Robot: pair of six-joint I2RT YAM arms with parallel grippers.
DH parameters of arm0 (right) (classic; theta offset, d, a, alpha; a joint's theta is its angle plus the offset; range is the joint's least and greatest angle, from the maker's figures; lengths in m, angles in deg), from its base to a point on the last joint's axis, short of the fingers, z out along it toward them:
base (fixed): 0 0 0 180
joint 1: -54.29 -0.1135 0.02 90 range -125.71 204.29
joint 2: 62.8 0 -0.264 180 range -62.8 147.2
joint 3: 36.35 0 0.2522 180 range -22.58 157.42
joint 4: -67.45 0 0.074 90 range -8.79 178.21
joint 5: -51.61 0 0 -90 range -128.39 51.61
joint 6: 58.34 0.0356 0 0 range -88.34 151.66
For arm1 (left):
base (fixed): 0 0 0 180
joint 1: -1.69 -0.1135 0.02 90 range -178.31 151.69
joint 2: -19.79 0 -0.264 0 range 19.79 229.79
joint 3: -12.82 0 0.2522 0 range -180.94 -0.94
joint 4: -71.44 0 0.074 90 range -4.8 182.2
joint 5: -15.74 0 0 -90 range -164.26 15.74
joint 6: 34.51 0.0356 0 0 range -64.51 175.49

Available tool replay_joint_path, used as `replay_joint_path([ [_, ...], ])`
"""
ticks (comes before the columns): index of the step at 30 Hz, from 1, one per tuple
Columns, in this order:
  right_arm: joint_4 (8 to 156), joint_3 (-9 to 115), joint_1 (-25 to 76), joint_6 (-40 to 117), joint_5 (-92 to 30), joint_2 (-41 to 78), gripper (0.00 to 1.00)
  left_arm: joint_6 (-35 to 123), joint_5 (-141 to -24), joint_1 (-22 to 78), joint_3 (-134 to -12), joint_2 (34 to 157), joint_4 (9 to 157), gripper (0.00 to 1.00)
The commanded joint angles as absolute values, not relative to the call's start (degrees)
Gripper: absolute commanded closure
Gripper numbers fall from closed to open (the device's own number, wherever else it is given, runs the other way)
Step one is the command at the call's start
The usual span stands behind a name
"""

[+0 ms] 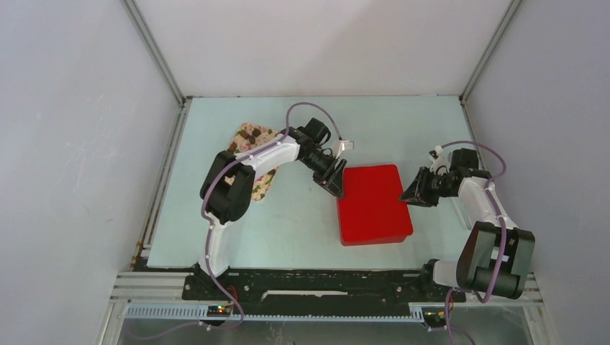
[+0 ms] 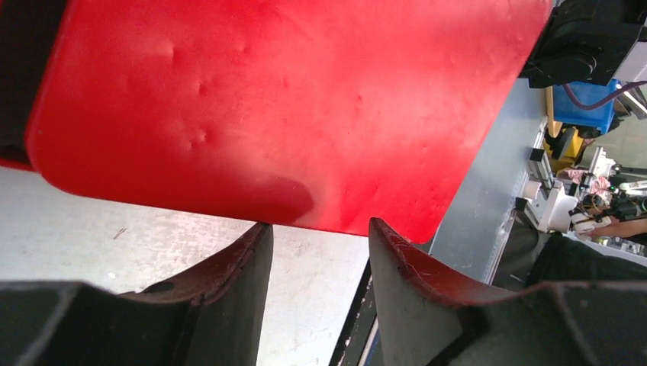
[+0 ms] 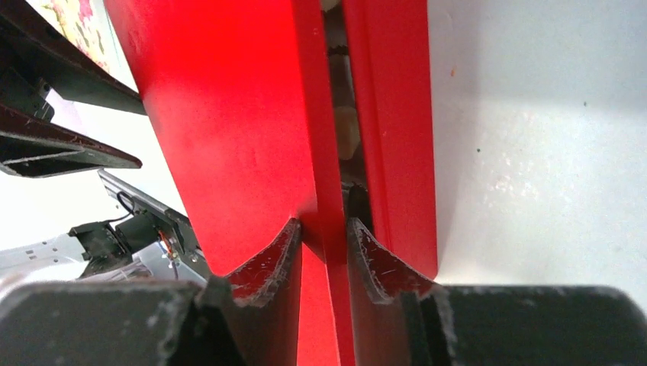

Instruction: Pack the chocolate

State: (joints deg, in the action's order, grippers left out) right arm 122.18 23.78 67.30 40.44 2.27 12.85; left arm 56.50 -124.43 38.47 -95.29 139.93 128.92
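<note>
Right gripper is clamping the thin side rim of the red lid, one finger pressing on each face of it. The lid is sitting slightly ajar over the red box base on this side. A narrow gap is showing between them, and a pale tan lump of chocolate is peeking through it (the rest of the inside is too dark to read).

Left gripper is sitting at the lid's opposite, far-left corner with its jaws apart. Bare table is showing between them, and the fingertips are meeting the lid's edge without pinching it.

From the top camera, a floral cloth is lying at the table's left, well apart from the box and partly hidden by the left arm. The box is resting mid-table between the two grippers.
</note>
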Motion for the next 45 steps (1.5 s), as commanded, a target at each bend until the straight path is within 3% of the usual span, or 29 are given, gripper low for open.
replay_joint_path([
  [1,124.47,25.68,67.8,40.13,0.16,12.1,0.72,55.84,-129.84,41.39,-98.69,139.5,125.58,0.47],
  [10,121.26,25.58,66.85,40.64,-2.57,13.24,0.61,53.09,-124.66,41.2,-98.62,137.82,123.87,0.46],
  [16,120.24,25.94,66.33,40.63,-6.44,13.09,0.47,51.56,-123.25,40.03,-101.38,136.53,124.38,0.46],
  [21,120.91,26.8,66.65,40.44,-7.91,11.82,0.43,50.86,-119.01,38.93,-99.14,132.94,124.35,0.37],
  [26,121.75,26.89,67.45,41.51,-9.51,10.97,0.4,47.44,-106.87,38.83,-93.32,127.44,121.36,0.32],
  [45,125.04,30.9,66.9,38.57,0.55,17.82,0.57,46.26,-107.16,38.85,-88.66,123.88,114.9,0.31],
])
